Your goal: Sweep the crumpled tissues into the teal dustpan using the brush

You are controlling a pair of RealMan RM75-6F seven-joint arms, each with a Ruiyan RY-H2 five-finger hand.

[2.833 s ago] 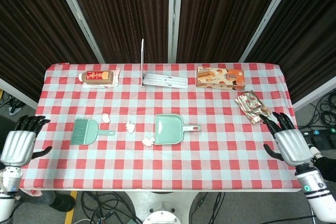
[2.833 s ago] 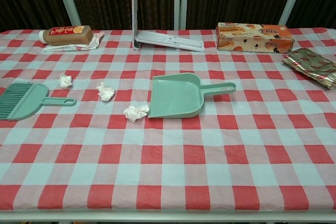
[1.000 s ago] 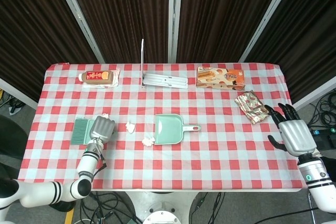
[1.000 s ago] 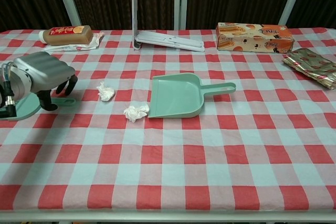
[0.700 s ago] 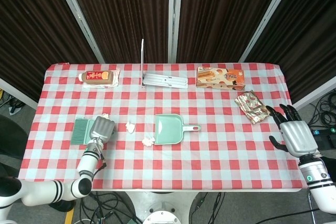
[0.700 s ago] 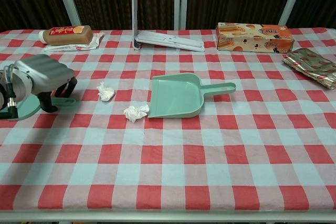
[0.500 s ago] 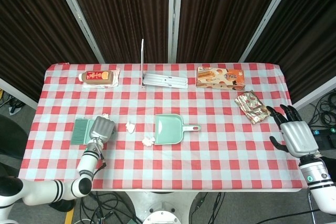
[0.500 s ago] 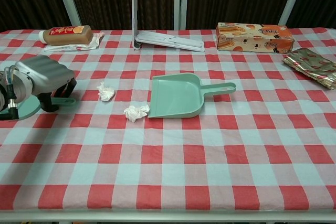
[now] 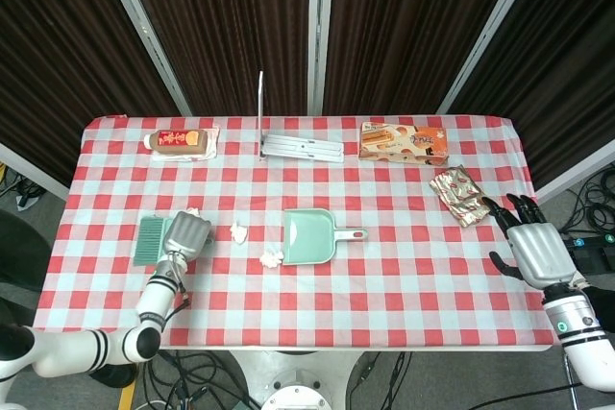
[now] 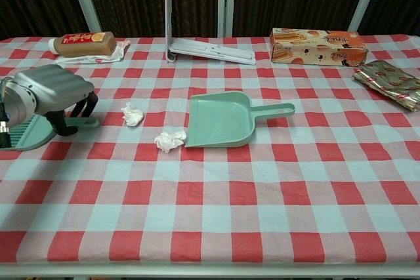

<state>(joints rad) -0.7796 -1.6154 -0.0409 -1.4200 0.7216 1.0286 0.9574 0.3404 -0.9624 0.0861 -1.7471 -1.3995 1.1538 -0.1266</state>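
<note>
The teal brush (image 9: 150, 240) (image 10: 29, 129) lies at the table's left. My left hand (image 9: 185, 234) (image 10: 52, 93) sits over its handle (image 10: 85, 121), fingers curled down around it and gripping it. The teal dustpan (image 9: 309, 237) (image 10: 220, 120) rests mid-table, its mouth facing left. One crumpled tissue (image 9: 273, 257) (image 10: 170, 140) touches the dustpan's front lip. A second tissue (image 9: 239, 231) (image 10: 132, 114) lies between brush and pan. A third tissue (image 9: 193, 212) peeks out behind my left hand. My right hand (image 9: 533, 247) hovers open at the table's right edge, seen only in the head view.
Along the back stand a sauce bottle on a packet (image 9: 180, 141) (image 10: 84, 44), a metal rack (image 9: 303, 148) (image 10: 211, 50) and a biscuit box (image 9: 404, 141) (image 10: 317, 45). A foil snack pack (image 9: 461, 195) (image 10: 388, 81) lies just ahead of my right hand.
My left hand came in from the table's left edge onto the brush handle and closed on it; the brush has shifted slightly right. The right hand drifted a little along the right edge.
</note>
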